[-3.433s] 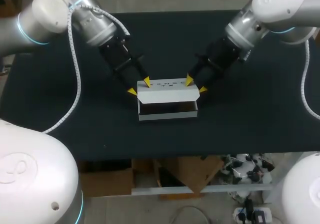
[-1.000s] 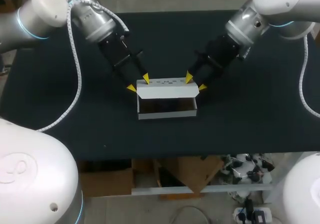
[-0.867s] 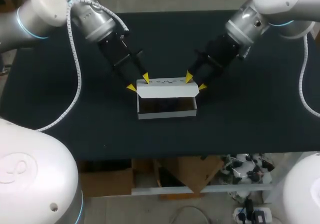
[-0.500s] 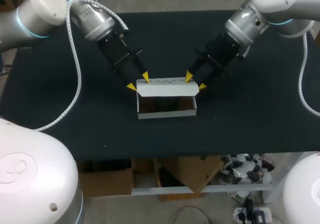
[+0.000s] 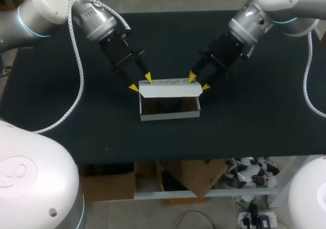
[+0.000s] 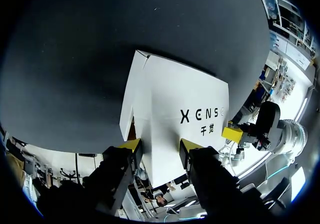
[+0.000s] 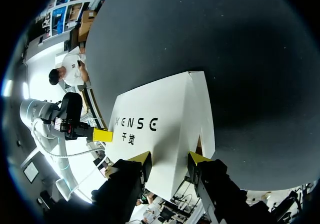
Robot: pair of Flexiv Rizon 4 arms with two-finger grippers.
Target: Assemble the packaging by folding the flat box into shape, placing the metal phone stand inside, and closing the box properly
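Note:
The white box [image 5: 170,116] stands in the middle of the black table, its top facing the camera and its inside dark; I cannot make out the phone stand in it. Its printed lid [image 5: 169,90] stands raised along the far side. My left gripper [image 5: 140,82] is at the lid's left corner and my right gripper [image 5: 199,81] at its right corner. Both are open. In the left wrist view the lid [image 6: 170,99] fills the space ahead of the gripper [image 6: 160,145], whose tips rest at its near edge. The right wrist view shows the same for that gripper [image 7: 170,158] and the lid [image 7: 160,114].
The black table top [image 5: 61,117] lies bare around the box on every side. Its front edge [image 5: 204,157] runs a short way in front of the box. Both arms come in over the table's far corners.
The lid has tilted a little further back, so more of the box's inside shows. Both grippers have drawn slightly towards the table's far side with it.

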